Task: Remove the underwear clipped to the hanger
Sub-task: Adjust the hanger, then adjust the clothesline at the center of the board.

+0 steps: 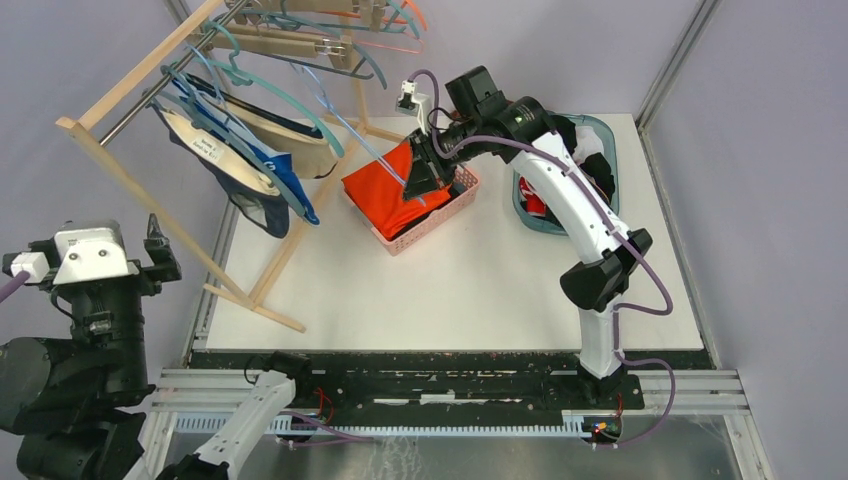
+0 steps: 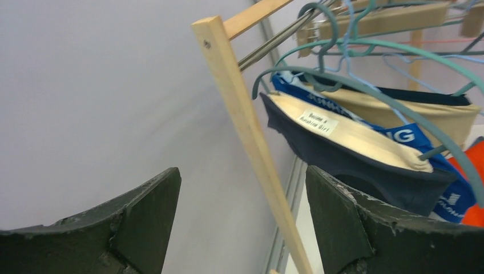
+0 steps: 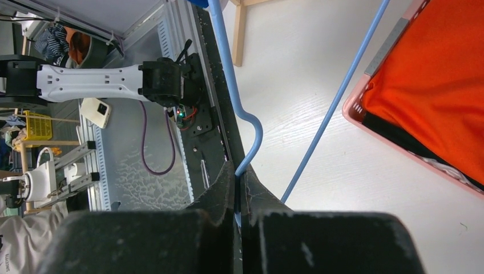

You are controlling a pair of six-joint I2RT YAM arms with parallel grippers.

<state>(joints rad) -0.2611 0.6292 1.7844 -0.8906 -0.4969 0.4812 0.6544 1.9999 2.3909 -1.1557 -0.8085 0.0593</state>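
Well, the underwear point(image 1: 245, 165) hangs on teal hangers point(image 2: 365, 85) from the wooden rack point(image 1: 130, 170) at the bench's point(image 1: 480, 290) left edge. There is a navy pair point(image 2: 342, 160) with beige lining and a white label point(image 2: 317, 121) (two printed lines, too blurred to read), and a royal blue pair point(image 2: 411, 137) with white letters, a "G" among them. The left claw point(image 2: 241, 171) gapes open beside the rack's post. The right claw point(image 3: 240, 177) is clamped on a blue hanger point(image 3: 254, 125) near the pink basket point(image 1: 440, 220).

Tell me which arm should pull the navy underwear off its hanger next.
Left, probably. The left gripper is open and faces the navy underwear hanging on the rack. The right gripper is shut on a light blue hanger, farther away.
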